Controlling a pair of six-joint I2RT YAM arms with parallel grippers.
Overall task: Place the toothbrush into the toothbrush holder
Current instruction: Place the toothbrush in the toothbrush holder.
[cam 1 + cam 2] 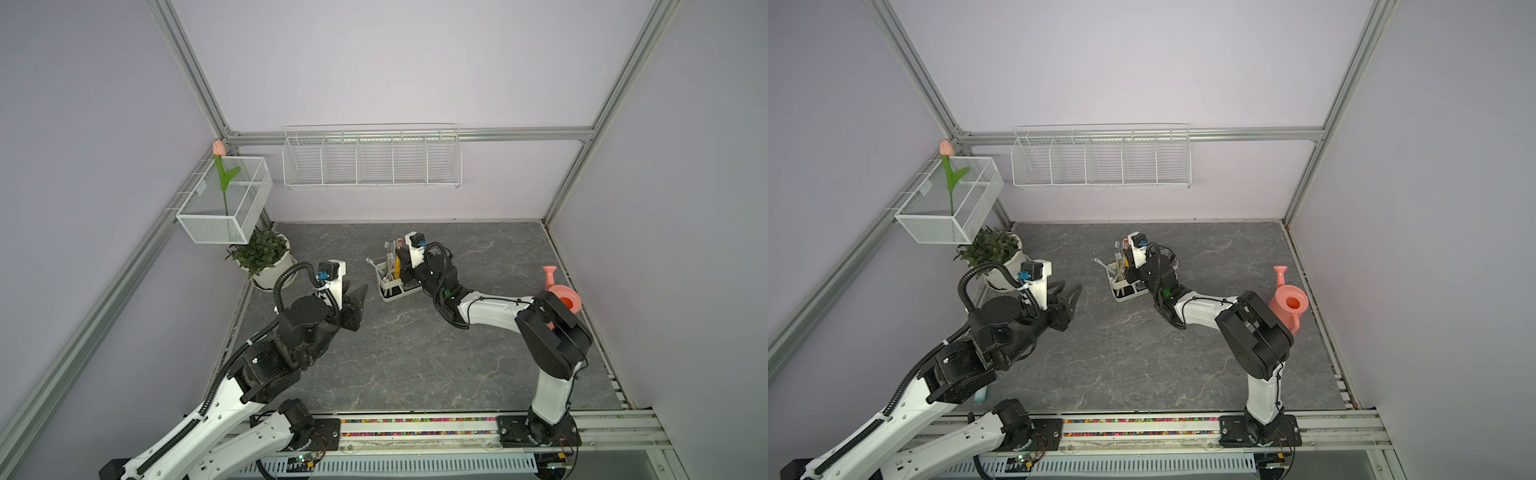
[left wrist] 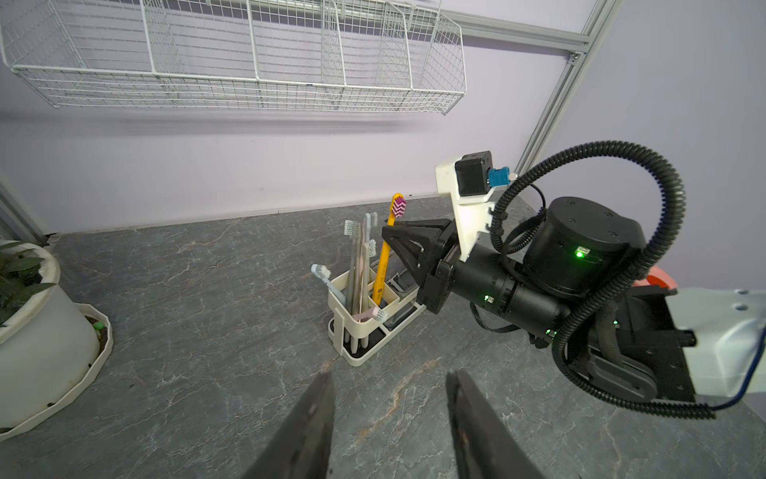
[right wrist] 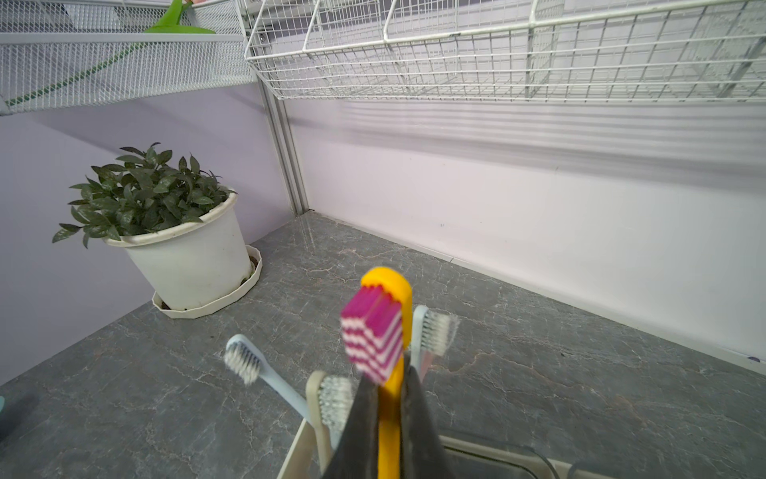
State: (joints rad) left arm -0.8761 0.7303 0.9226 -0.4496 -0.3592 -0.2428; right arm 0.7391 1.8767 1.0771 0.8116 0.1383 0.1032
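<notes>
White-and-black arms (image 1: 490, 307), ribbed black cables (image 2: 601, 146)

Soft even light, warped edges

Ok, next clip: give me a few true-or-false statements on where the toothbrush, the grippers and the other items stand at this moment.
1. The right gripper has its fingers shut on the yellow toothbrush. True.
2. The left gripper holds a toothbrush. False: its fingers are open and empty, apart from the toothbrush holder.
3. The yellow toothbrush's lower end sits inside the toothbrush holder. True.
4. The pink watering can stands next to the potted plant. False: it stands at the opposite side of the table, by the right arm.
</notes>
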